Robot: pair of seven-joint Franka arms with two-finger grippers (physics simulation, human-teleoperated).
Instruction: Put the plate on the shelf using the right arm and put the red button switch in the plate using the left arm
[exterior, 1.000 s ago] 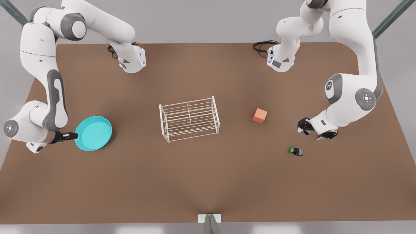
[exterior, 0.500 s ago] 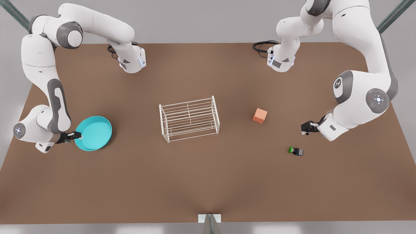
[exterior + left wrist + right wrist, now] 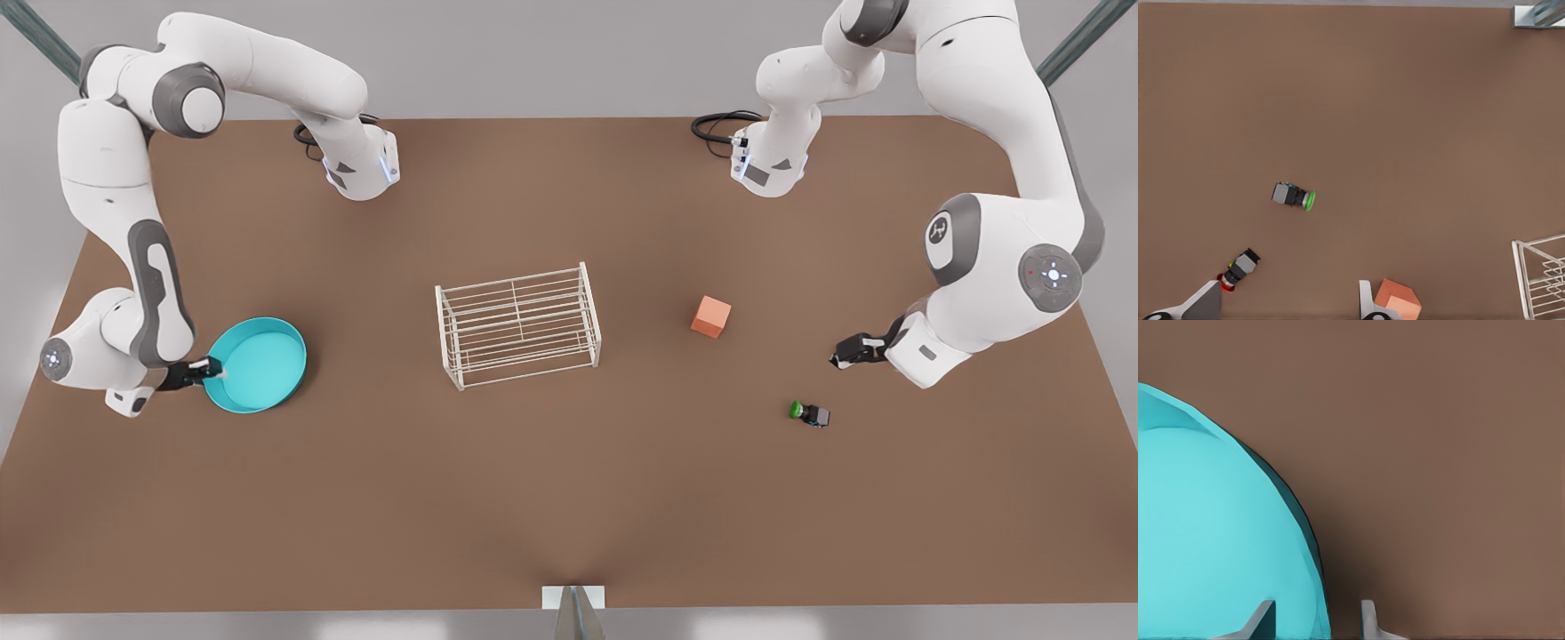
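Observation:
The turquoise plate lies flat on the table at the front view's left. My right gripper is at its outer edge, open, one finger over the plate and one outside, straddling the rim. The white wire shelf stands at the table's middle. At the front view's right my left gripper hovers high and open. In the left wrist view the red button switch lies on its side right beside one finger, within the wide gap of the left gripper.
A green-capped switch lies on its side a little nearer the camera than the left gripper, also in the left wrist view. An orange cube sits between shelf and left gripper. The shelf's corner shows from the left wrist.
The right gripper has slid forward over the plate's rim. The left arm has swung toward the front view's right and its gripper has turned.

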